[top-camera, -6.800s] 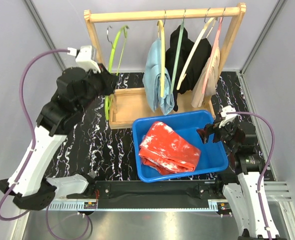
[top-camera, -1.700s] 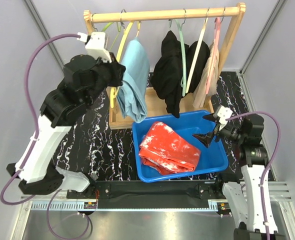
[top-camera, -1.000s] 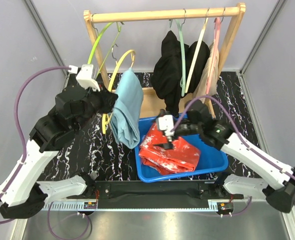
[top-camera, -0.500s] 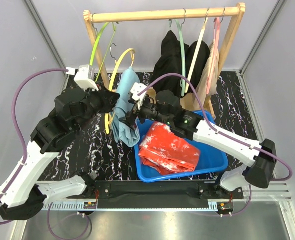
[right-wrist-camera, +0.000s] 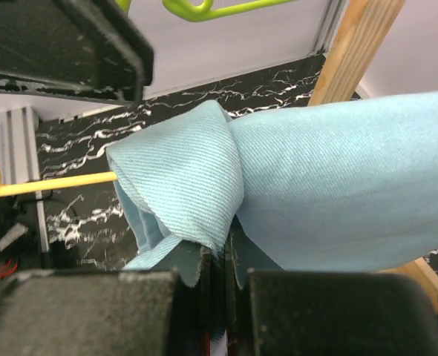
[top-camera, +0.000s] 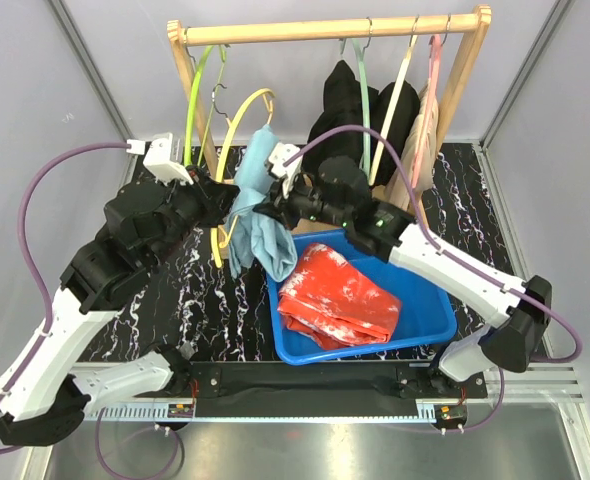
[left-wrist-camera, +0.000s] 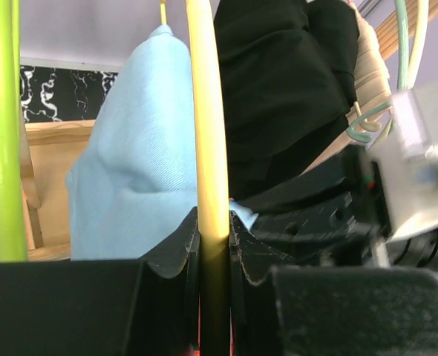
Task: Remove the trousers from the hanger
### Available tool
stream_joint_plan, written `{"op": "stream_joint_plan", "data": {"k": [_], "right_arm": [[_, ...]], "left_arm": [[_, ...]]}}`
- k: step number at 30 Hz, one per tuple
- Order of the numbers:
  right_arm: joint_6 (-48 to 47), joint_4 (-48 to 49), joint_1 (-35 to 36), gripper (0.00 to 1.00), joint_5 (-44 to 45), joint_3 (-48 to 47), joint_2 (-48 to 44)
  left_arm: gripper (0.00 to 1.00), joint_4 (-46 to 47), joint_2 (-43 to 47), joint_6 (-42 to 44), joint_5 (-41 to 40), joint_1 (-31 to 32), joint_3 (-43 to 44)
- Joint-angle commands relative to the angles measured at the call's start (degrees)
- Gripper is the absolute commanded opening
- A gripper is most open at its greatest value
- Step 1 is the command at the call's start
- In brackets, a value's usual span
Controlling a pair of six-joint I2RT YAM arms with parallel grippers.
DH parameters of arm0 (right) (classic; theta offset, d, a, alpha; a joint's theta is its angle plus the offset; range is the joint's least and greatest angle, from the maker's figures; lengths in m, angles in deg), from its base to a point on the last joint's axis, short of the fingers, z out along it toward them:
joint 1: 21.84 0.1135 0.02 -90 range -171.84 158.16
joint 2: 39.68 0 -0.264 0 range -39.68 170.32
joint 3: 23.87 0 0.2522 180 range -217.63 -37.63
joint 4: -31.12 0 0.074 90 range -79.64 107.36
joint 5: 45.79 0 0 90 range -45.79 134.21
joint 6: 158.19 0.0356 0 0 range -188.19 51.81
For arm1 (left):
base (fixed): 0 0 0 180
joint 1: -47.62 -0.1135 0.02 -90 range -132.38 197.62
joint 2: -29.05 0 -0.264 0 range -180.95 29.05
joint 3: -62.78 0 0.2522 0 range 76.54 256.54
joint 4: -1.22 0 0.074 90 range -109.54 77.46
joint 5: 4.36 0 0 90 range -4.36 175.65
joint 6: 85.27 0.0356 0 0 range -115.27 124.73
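The light blue trousers (top-camera: pixel 256 215) hang folded over a yellow hanger (top-camera: pixel 243 115), held off the rack in front of its left end. My left gripper (top-camera: pixel 222 212) is shut on the hanger's thick arm, with the cloth (left-wrist-camera: pixel 133 174) just beyond. My right gripper (top-camera: pixel 271 207) has reached in from the right and is shut on a fold of the light blue trousers (right-wrist-camera: pixel 197 185). Red trousers with white blotches (top-camera: pixel 338 295) lie in the blue bin (top-camera: pixel 430 322). Black trousers (top-camera: pixel 347 128) and a beige pair (top-camera: pixel 422 135) hang on the rack.
The wooden rack (top-camera: pixel 325 30) stands at the back on its tray base. An empty green hanger (top-camera: pixel 195 90) hangs at the rail's left end, close to the yellow one. The rack's left post (right-wrist-camera: pixel 352 52) is just behind the cloth.
My right gripper has gone from wide open to shut on the light blue trousers. The left arm has moved the hanger a little away from the rack.
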Motion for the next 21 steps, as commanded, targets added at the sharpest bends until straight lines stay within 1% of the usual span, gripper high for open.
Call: {"op": "stream_joint_plan", "data": {"k": [1, 2, 5, 12, 15, 16, 21], "right_arm": [[-3.3, -2.34, -5.35, 0.0, -8.32, -9.18, -2.04], [-4.01, -3.66, -5.97, 0.0, -12.52, -12.94, -2.3], [-4.36, -6.39, -7.29, 0.0, -16.5, -18.41, -3.27], [-5.07, -10.08, -8.17, 0.0, -19.59, -24.57, -5.91], [-5.16, -11.13, -10.19, 0.0, -19.94, -28.26, -5.56], [-4.89, -11.23, -11.67, 0.0, -20.38, -30.62, -5.47], [-5.59, -15.08, -13.97, 0.0, -21.79, -39.15, -3.37]], "left_arm": [[0.0, 10.31, 4.05, 1.61, -1.92, 0.02, -1.57], [0.0, 10.66, 4.14, 1.61, -2.27, 0.02, -2.46], [0.0, 10.75, 3.87, 1.0, -3.41, 0.02, -4.92], [0.0, 11.54, 3.61, 0.73, -5.17, 0.02, -8.27], [0.0, 11.19, 3.43, 0.82, -5.26, 0.02, -9.06], [0.0, 11.28, 3.43, 0.56, -5.26, 0.02, -9.67], [0.0, 11.19, 3.52, 0.38, -5.61, 0.02, -11.26]]}}
